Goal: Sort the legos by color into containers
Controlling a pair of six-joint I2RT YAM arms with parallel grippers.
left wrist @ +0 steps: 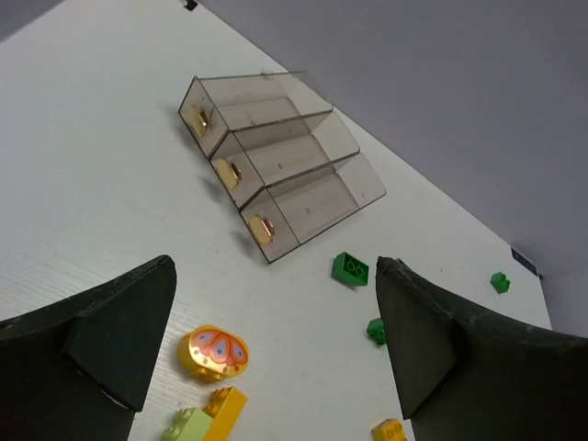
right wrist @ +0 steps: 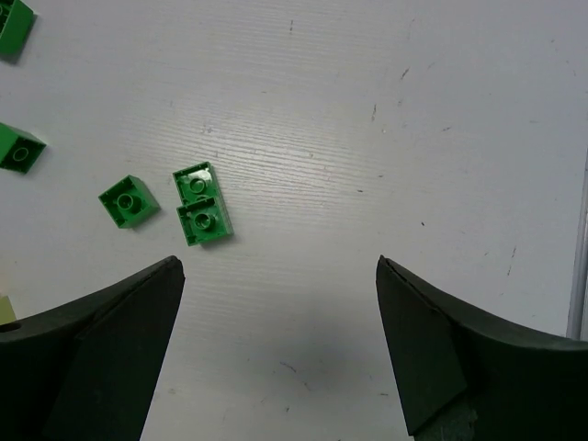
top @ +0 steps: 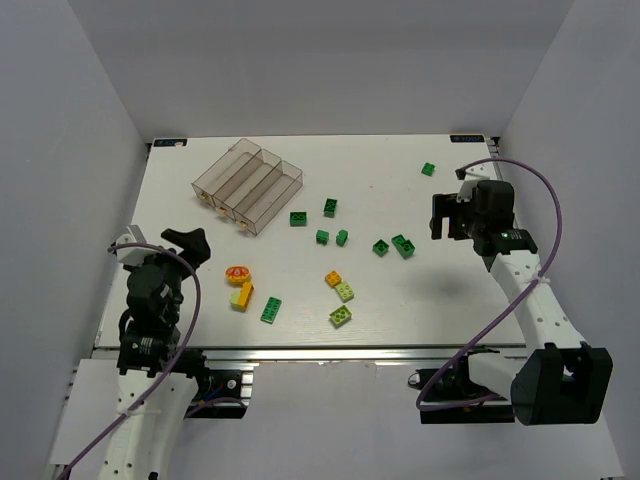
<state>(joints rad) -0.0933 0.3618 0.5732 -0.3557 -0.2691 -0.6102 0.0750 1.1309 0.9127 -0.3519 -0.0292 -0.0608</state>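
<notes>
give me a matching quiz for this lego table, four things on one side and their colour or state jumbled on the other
Things:
1. tray
2. round piece
3. right gripper
4. lone brick at the far right

Colour or state:
a. green
b. open, holding nothing
c. clear, faintly brownish
d. orange-yellow with a printed top

Pairs: 1-c; 2-d; 3-b; 4-a

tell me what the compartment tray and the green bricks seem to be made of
Compartment tray: likely clear rigid plastic, faintly brown-tinted and glossy; the table shows through its walls.
Green bricks: likely moulded hard plastic, smooth with a slight sheen; crisp edges, round studs on top and uniform colour point that way.
</notes>
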